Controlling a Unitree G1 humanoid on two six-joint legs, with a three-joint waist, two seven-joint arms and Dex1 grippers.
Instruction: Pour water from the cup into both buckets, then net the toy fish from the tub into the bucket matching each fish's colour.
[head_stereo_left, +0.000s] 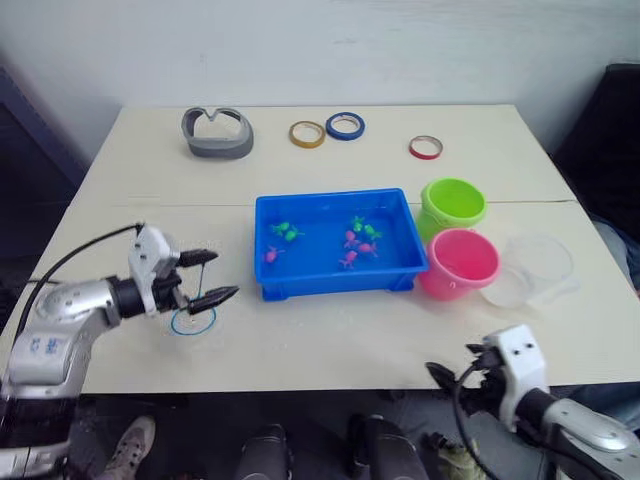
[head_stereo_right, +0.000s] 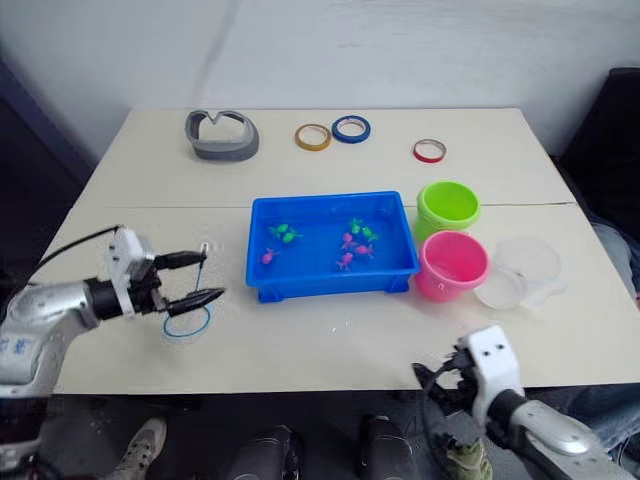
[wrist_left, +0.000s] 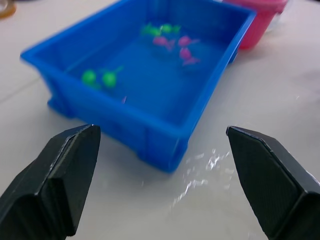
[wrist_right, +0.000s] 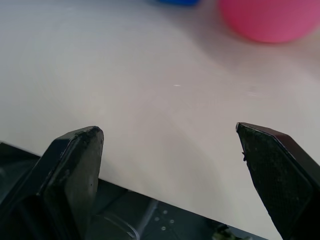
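The left gripper (head_stereo_left: 212, 277) hangs low over the left part of the table (head_stereo_left: 330, 340), its two black fingers spread apart with nothing between them, pointing toward the tub. Just beneath its fingertips a small blue ring (head_stereo_left: 193, 320) lies flat on the tabletop. At the far left of the table's back edge sits a grey curved holder (head_stereo_left: 217, 133).

The tub (head_stereo_left: 338, 285), bright blue and rectangular, rests near the middle of the table, just to the right of the left gripper and apart from it. The left wrist view shows its near corner (wrist_left: 160, 145) close ahead of the open fingers, with wet glints on the table beside it. Inside the tub lie the toy fish (head_stereo_left: 350, 240): green ones toward its left and back, pink ones near its middle and front left.

Behind the tub, along the far edge, lie a yellow tape ring (head_stereo_left: 307, 134), a blue tape ring (head_stereo_left: 344, 126) touching it, and further right a red tape ring (head_stereo_left: 425, 148).

Just right of the tub stand the buckets: the lime green bucket (head_stereo_left: 452, 205) at the back, the pink bucket (head_stereo_left: 460, 263) in front, touching the tub's right end. The cup (head_stereo_left: 530, 270), clear plastic, sits just right of the pink bucket.

The right gripper (wrist_right: 170, 165) hovers at the table's near edge, right of centre, fingers spread wide and empty, with the pink bucket ahead of it.
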